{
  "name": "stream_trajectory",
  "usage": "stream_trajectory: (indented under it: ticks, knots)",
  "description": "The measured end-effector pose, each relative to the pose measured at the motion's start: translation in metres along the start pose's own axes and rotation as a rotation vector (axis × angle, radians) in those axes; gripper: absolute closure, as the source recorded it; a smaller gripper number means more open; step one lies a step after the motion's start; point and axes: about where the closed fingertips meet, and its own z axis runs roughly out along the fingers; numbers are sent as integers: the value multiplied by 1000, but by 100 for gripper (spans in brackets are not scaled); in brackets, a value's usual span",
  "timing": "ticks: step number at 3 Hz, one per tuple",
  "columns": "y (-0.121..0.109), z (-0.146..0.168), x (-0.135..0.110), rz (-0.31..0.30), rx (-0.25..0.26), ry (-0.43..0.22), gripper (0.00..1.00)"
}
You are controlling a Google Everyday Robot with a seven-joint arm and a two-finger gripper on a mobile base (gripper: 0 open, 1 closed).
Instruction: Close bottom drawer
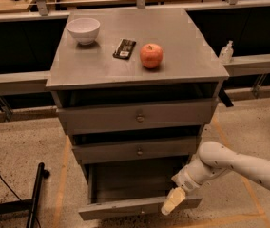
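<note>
A grey three-drawer bench is seen at the centre. Its bottom drawer is pulled well out at floor level, below the two upper drawers, which are set further in. A white robot arm is extended from the right. The gripper is placed at the right part of the drawer's front panel, its cream fingers wide open and holding nothing. On the bench top a white bowl, a red apple and a dark packet are set apart.
</note>
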Motion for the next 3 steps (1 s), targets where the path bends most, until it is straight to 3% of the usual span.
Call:
stream_trajectory:
  ticks: [2, 3]
  knots:
    - [-6, 10, 6, 6, -17, 9, 0]
    - [-20, 25, 29, 24, -13, -31, 0]
